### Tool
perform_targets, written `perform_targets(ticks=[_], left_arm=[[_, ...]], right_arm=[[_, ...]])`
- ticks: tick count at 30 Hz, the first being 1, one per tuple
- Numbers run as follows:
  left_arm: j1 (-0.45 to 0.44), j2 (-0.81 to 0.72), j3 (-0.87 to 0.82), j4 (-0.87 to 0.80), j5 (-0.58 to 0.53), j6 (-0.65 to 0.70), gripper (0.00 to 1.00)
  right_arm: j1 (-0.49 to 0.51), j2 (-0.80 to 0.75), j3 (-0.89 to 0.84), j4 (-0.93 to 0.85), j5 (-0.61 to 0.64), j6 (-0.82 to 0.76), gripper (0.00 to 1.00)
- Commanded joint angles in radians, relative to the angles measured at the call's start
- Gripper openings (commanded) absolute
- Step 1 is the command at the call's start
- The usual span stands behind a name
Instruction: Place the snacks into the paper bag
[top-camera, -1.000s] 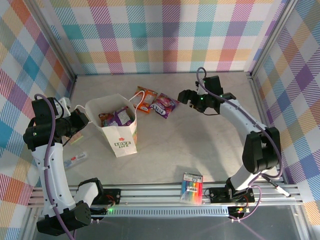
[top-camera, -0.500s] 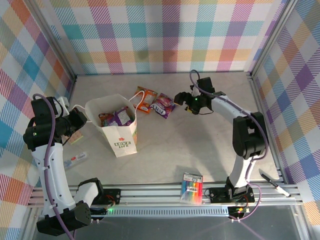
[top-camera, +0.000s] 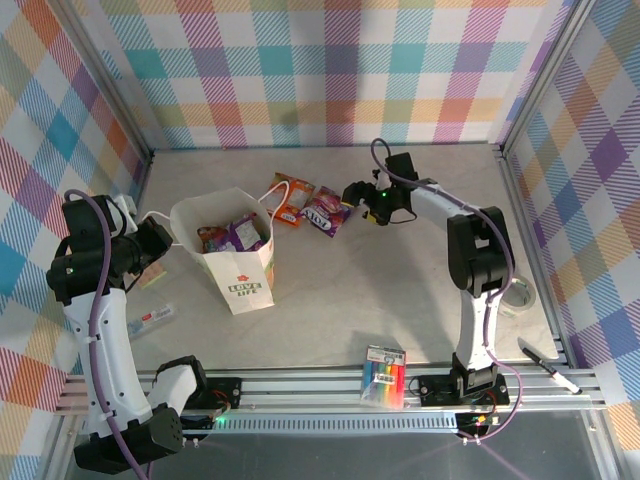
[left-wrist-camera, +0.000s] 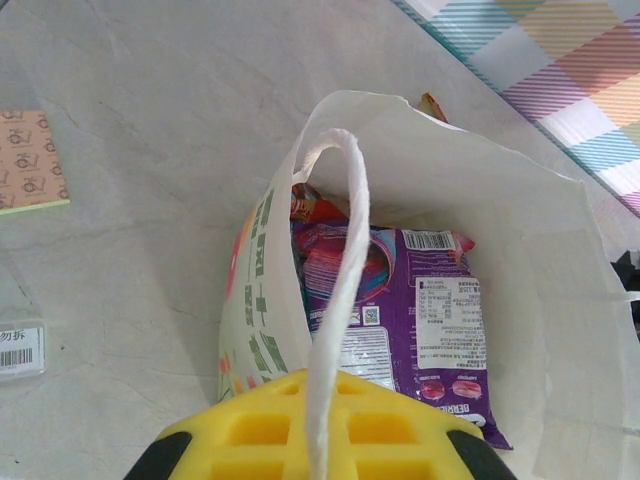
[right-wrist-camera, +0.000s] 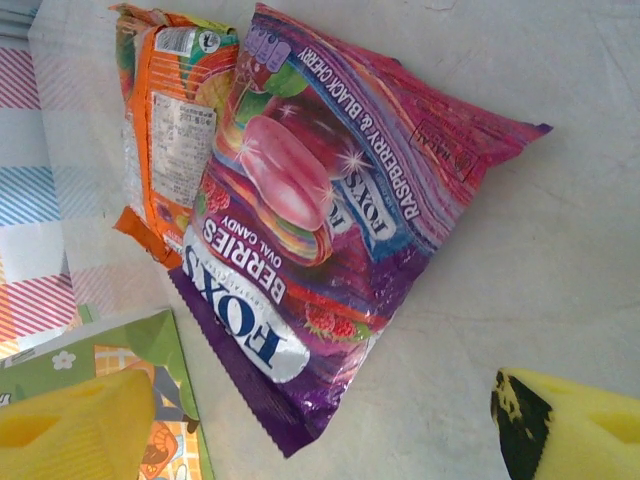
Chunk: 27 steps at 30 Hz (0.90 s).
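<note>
Grey tabletop (top-camera: 400, 290) | left gripper (left-wrist-camera: 315, 440) pinching twisted handle (left-wrist-camera: 340, 250) of white paper bag (top-camera: 240, 275) | right gripper (right-wrist-camera: 320, 430) open over pink-purple foil packet (right-wrist-camera: 320, 200) | step: pre-grasp | next: lower, close on it

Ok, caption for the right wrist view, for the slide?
Open right gripper above the pink-purple Fox's Berries packet, orange packet lying against it.

White paper bag (top-camera: 243, 262), orange packet (top-camera: 290, 204) and pink-purple packet (top-camera: 328, 211) contrast with pastel-checked walls (top-camera: 300, 70).
</note>
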Motion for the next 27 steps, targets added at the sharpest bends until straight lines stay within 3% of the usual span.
perform_targets(ticks=[1, 27], left_arm=[[0.011, -0.014, -0.004, 0.009, -0.015, -0.014, 0.07], [0.012, 0.022, -0.006, 0.021, -0.028, -0.006, 0.07]], right_arm=[[-0.005, 0.042, 0.050, -0.011, -0.024, 0.007, 0.87], [-0.006, 0.251, 0.272, -0.098, -0.060, 0.011, 0.87]])
